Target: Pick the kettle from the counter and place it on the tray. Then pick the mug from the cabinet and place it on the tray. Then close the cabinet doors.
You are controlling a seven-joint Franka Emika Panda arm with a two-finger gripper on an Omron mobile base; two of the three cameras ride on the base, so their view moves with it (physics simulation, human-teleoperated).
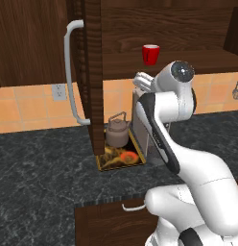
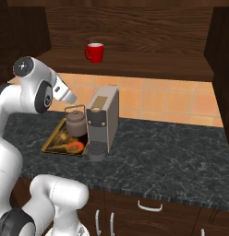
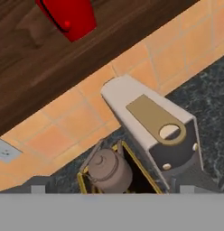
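Note:
The squat grey-brown kettle (image 1: 117,132) (image 2: 75,121) (image 3: 109,170) stands upright on the yellow-rimmed tray (image 1: 122,165) (image 2: 55,148) (image 3: 81,179), which lies on the dark marbled counter (image 1: 44,168) (image 2: 171,152). My gripper (image 1: 141,79) (image 2: 70,95) (image 3: 111,190) hovers above the kettle, apart from it, open, its tips wide apart and holding nothing. The red mug (image 1: 150,54) (image 2: 94,52) (image 3: 68,16) sits on the cabinet shelf (image 1: 197,60) (image 2: 148,64), above and beyond the gripper. The left cabinet door (image 1: 91,72) stands open, edge-on, with its bar handle (image 1: 68,72) to the left.
A boxy grey coffee machine (image 1: 140,126) (image 2: 103,117) (image 3: 154,131) stands right beside the tray, touching its right side. The right cabinet door (image 2: 222,69) is open too. Drawers with curved handles (image 2: 150,206) run below the counter. A wall socket (image 1: 58,92) sits on the tiles.

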